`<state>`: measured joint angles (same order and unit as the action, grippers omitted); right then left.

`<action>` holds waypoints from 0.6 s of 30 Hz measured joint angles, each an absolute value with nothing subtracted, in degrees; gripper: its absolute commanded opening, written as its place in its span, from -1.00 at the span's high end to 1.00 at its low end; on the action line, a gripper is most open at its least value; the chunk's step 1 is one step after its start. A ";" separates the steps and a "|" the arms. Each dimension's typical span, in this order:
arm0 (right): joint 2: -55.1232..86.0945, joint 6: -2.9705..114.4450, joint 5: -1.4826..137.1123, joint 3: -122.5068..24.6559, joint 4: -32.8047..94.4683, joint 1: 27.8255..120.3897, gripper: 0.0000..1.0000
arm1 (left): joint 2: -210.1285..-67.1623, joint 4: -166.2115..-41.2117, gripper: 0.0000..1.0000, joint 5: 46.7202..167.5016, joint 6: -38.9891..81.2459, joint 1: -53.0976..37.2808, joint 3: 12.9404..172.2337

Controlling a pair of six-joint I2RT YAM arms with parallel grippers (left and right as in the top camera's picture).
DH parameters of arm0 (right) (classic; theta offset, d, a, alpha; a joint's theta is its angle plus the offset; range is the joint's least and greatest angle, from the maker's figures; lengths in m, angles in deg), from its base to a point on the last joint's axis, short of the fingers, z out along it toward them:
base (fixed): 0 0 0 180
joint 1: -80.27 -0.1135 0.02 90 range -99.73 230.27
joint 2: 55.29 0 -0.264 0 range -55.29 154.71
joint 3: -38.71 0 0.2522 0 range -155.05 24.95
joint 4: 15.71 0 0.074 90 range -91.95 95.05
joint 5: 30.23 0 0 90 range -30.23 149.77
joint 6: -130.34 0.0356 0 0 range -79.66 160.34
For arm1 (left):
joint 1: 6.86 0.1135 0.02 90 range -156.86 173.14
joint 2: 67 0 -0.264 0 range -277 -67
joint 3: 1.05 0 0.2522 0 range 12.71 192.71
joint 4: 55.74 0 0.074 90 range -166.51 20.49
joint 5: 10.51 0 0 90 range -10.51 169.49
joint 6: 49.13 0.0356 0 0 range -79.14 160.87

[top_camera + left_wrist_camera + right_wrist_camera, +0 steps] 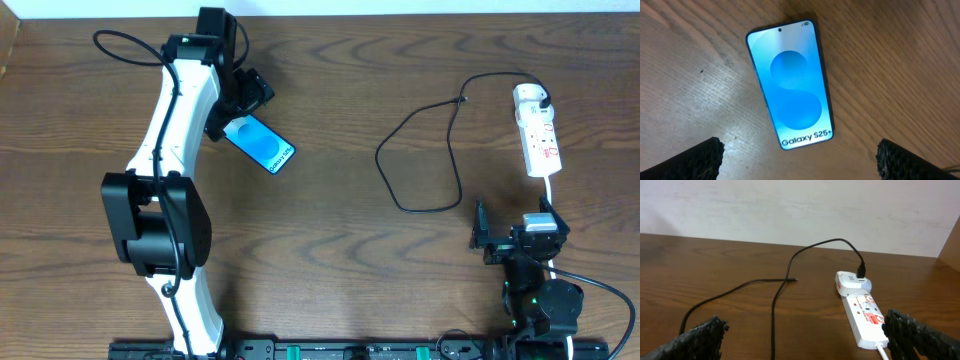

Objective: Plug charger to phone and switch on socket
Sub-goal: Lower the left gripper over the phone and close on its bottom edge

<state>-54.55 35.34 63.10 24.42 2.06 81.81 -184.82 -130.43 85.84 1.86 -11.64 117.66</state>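
The phone [262,145] [792,85] lies flat on the wooden table, its cyan screen lit and facing up. My left gripper [238,112] [800,161] hovers over its far end, open, with both fingers clear of it. At the right, the white socket [537,135] [865,315] has the charger's white adapter [530,97] [852,281] plugged in at its far end. The charger's black cable [420,160] [773,310] loops across the table, and its plug tip [461,101] [792,280] lies free. My right gripper [512,228] [807,342] is open, raised near the socket's cord end, holding nothing.
The socket's thick white cord [553,190] runs toward the right arm's base. A black lead [120,45] loops off the left arm at the back left. A white wall [790,205] stands behind the table's far edge. A rail [330,350] lines the front edge.
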 measured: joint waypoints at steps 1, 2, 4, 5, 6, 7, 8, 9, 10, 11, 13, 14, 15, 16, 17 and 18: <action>-54.55 35.34 63.10 24.42 2.08 81.79 -0.98 | -184.82 -129.64 -0.96 85.84 1.86 -11.64 117.04; -54.55 35.34 63.08 24.42 2.06 81.81 -0.99 | -184.82 -129.08 -0.96 85.84 1.84 -11.64 116.45; -54.55 35.34 63.10 24.42 2.08 81.81 -0.98 | -184.82 -127.87 -0.96 85.82 1.25 -11.64 115.03; -54.55 35.34 63.08 24.42 2.06 81.81 -0.99 | -184.82 -127.33 -0.96 85.84 0.77 -11.64 114.40; -54.55 35.34 63.10 24.42 2.06 81.79 -0.98 | -184.82 -126.45 -0.96 85.84 0.22 -11.64 113.55; -54.55 35.34 63.10 24.42 2.08 81.79 -0.98 | -184.82 -125.12 -0.96 85.84 -0.65 -11.64 112.35; -54.55 35.34 63.10 24.42 2.08 81.79 -0.98 | -184.82 -124.18 -0.96 85.87 -1.15 -11.64 111.52; -54.55 35.34 63.10 24.42 2.08 81.79 -0.99 | -184.82 -123.00 -0.96 85.89 -1.53 -11.64 110.68; -54.55 35.34 63.10 24.42 2.08 81.81 -0.99 | -184.82 -122.10 -0.96 85.91 -1.85 -11.64 109.92; -54.55 35.34 63.10 24.42 2.08 81.81 -0.99 | -184.82 -121.21 -0.96 86.04 -2.31 -11.64 109.11; -54.55 35.34 63.10 24.42 2.08 81.81 -0.98 | -184.82 -119.87 -0.96 86.08 -2.88 -11.64 108.02; -54.55 35.34 63.10 24.42 2.08 81.79 -0.99 | -184.82 -119.59 -0.95 86.06 -3.27 -11.64 107.76; -54.55 35.34 63.10 24.42 2.08 81.81 -0.99 | -184.82 -119.39 -0.96 86.08 -3.69 -11.64 107.73; -54.55 35.34 63.10 24.42 2.08 81.81 -0.99 | -184.82 -118.89 -0.96 86.08 -4.28 -11.64 107.73; -54.55 35.34 63.08 24.42 2.08 81.81 -0.99 | -184.82 -118.24 -0.95 86.13 -4.85 -11.64 107.73; -54.55 35.34 63.10 24.42 2.08 81.81 -0.98 | -184.93 -118.10 -0.96 86.22 -5.53 -11.64 107.73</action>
